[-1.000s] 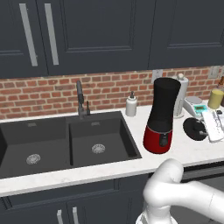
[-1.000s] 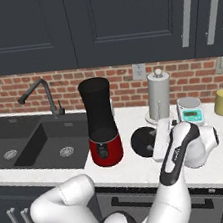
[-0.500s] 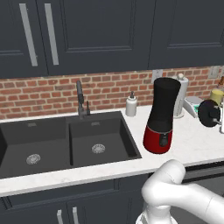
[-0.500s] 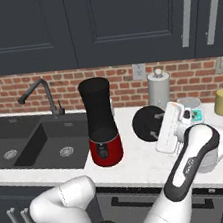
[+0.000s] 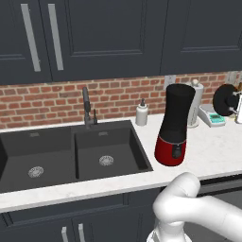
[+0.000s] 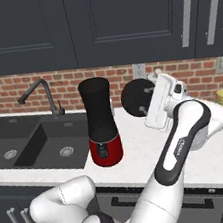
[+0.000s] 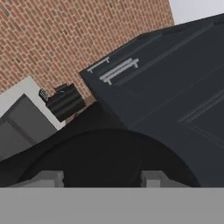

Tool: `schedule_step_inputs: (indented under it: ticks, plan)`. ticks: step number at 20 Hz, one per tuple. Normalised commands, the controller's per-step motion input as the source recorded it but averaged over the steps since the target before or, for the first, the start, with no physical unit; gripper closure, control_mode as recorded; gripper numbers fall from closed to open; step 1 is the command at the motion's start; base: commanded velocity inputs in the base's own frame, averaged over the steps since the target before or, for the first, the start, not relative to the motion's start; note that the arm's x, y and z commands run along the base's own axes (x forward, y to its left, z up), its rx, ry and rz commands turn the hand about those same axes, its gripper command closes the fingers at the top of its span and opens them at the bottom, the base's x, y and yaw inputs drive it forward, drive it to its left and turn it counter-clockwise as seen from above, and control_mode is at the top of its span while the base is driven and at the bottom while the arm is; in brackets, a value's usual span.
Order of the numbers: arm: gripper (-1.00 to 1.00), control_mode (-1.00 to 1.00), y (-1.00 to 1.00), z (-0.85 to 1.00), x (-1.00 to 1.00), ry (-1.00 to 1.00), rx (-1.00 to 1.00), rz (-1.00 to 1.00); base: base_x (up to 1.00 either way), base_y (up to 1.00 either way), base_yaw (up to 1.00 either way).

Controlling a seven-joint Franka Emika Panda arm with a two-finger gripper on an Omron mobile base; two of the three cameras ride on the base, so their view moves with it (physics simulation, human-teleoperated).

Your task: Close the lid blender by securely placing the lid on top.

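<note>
Kitchen: sink (image 5: 71,153), brick backsplash (image 5: 56,101), dark cabinets (image 5: 104,38).

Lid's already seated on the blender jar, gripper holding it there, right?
No. The lid is held in the air, tilted on edge, to the right of the blender, whose top is uncovered. The gripper does hold it. The right base view shows this.

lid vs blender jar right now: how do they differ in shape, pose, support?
Shape: the lid is a flat round disc; the blender is a tall jar tapering into a red base.
Pose: the lid is tipped on edge, its face turned sideways; the blender stands upright.
Support: the lid is held in the air by the pincer, right of the jar top; the blender rests on the counter.
Shared: both are black.
</note>
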Motion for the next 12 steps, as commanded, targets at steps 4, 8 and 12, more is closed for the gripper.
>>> schedule_step_inputs:
  ticks: [4,8,12]
  plan:
    - [1.00,-1.00,0.52,1.00,0.13,0.03,-0.10,0.00,0.00,0.00,0.00]
    - [1.00,-1.00,0.63,1.00,0.08,0.17,-0.11,0.00,0.00,0.00,0.00]
    - [1.00,-1.00,0.70,0.67,0.21,0.35,-0.13,0.00,0.00,0.00,0.00]
